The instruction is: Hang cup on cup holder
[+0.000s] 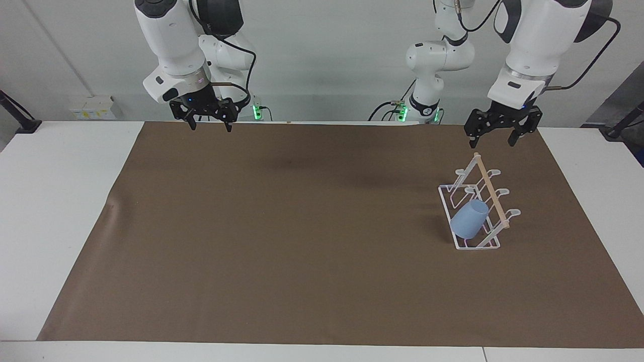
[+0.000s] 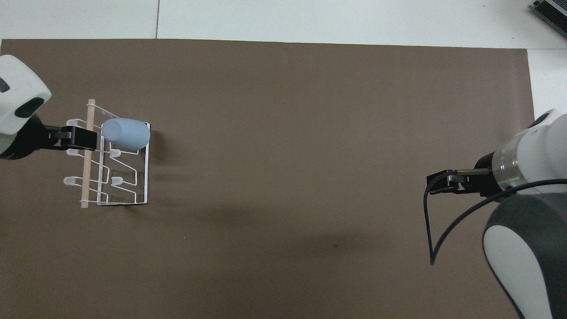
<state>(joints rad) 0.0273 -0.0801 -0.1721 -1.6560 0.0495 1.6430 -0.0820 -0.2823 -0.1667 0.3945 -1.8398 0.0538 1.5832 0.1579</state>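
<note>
Left claw point(image 1: 495, 132) is hanging wide and empty above the rack point(image 1: 473, 211); the cup point(image 1: 469, 219) is sitting tilted on a peg below it. Right claw point(image 1: 207, 118) is waiting, wide open.

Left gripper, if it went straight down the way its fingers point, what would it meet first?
Most likely the brown mat, beside the cup holder at the end nearer the robots. The left gripper hangs open and empty above that spot. Depth is unclear, so it might clip the wooden dowel first.

white table point(image 1: 60, 211) under brown mat point(image 1: 302, 241); plain pale wall point(image 1: 327, 60); soft even light.
</note>
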